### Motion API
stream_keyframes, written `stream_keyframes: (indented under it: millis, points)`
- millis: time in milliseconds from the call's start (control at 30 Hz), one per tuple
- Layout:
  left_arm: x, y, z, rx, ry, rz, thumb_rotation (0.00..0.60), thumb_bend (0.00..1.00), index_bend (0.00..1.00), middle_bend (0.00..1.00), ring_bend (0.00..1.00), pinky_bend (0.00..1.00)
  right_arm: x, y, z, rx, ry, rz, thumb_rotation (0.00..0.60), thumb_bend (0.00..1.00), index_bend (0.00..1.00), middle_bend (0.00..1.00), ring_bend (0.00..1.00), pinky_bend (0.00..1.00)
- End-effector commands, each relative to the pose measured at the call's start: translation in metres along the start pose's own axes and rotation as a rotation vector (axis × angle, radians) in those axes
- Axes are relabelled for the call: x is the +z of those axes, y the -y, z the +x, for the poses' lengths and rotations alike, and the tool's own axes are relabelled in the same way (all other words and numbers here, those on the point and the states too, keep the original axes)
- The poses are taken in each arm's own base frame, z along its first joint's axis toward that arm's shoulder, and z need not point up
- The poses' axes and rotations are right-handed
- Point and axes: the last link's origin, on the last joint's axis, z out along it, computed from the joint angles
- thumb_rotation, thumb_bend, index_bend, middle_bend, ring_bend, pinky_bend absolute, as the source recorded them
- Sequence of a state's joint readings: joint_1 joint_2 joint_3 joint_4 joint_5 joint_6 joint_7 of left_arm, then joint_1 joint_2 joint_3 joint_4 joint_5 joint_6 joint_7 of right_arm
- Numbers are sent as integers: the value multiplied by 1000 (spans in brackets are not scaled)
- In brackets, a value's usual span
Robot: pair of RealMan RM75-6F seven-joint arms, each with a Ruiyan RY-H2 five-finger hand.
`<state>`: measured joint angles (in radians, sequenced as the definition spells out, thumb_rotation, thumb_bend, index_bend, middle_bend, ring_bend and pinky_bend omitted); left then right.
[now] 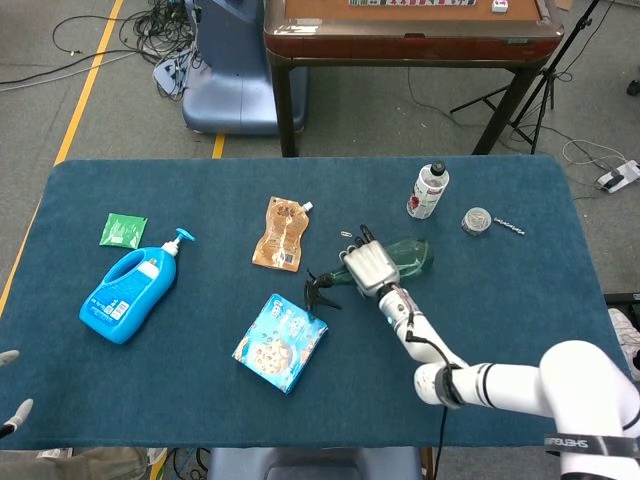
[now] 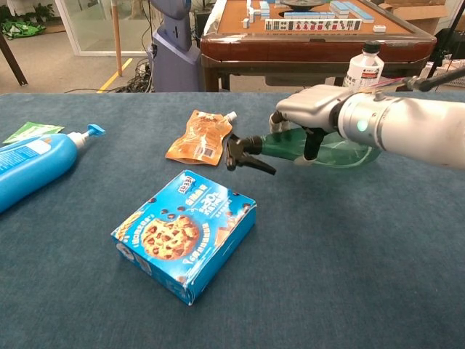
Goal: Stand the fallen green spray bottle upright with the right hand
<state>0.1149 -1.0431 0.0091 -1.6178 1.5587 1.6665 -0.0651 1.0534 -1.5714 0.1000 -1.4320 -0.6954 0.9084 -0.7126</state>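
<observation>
The green spray bottle lies tilted near the table's middle right, its black trigger head pointing left. My right hand grips it around the neck from above. In the chest view the green spray bottle hangs nearly level in the right hand, with the trigger head clear of the cloth. Only the fingertips of my left hand show at the bottom left edge, spread apart with nothing between them.
A cookie box lies just front-left of the trigger head. An orange pouch lies behind it. A blue pump bottle and a green packet are far left. A white bottle and a small round tin stand at the back right.
</observation>
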Motion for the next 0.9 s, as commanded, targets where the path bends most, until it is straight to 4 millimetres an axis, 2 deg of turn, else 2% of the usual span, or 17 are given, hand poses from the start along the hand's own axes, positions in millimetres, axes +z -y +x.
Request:
stream_keyframes:
  millis: [33,167,367,533,900]
  points:
    - [0,0,0,1,1,0,600,256,252,16,45,32,-25,-15,26,278,-56,32,600,423,568,414,179,61]
    - [1,-4,0,2,2,-12,600,255,252,16,45,32,-42,-29,34,452,-88,59,600,423,568,415,190,67]
    - [2,-8,0,3,3,-22,600,255,252,16,45,32,-53,-45,33,655,-126,89,600,423,568,415,205,74]
    - [2,-8,1,6,6,-17,600,256,253,16,45,32,-55,-52,29,843,-133,122,600,421,568,411,207,74]
    - [3,-8,-1,10,16,-11,600,255,253,16,45,32,-52,-64,2,1129,-168,178,600,366,568,400,207,74]
